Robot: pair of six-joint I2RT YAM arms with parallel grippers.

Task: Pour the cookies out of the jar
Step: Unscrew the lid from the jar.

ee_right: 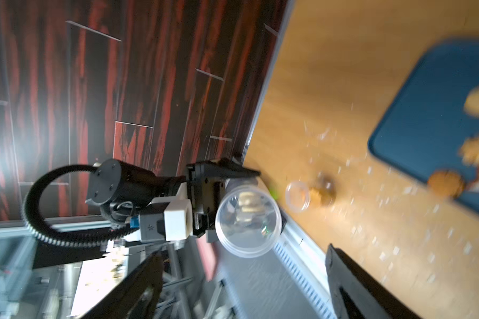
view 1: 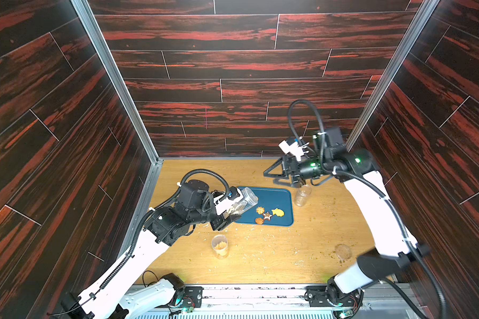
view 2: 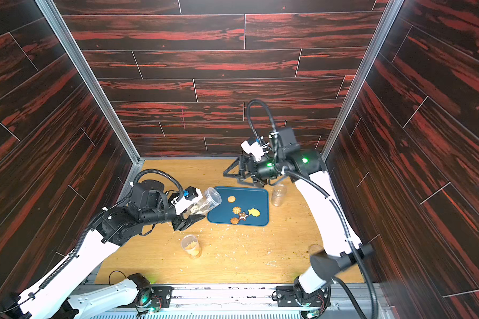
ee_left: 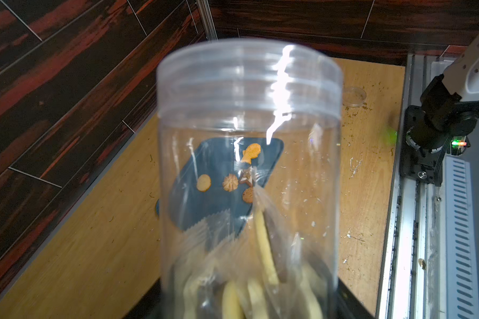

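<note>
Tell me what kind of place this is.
Probably a robot test booth: left arm and right arm mounted on a rail, wood-print walls closing in a small table, a tray of cookies.

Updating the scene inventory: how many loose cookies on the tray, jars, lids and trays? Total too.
Loose cookies on the tray: 5
Jars: 3 (held jar, front jar, back jar)
Lid: 1
Tray: 1
Total: 10
</note>
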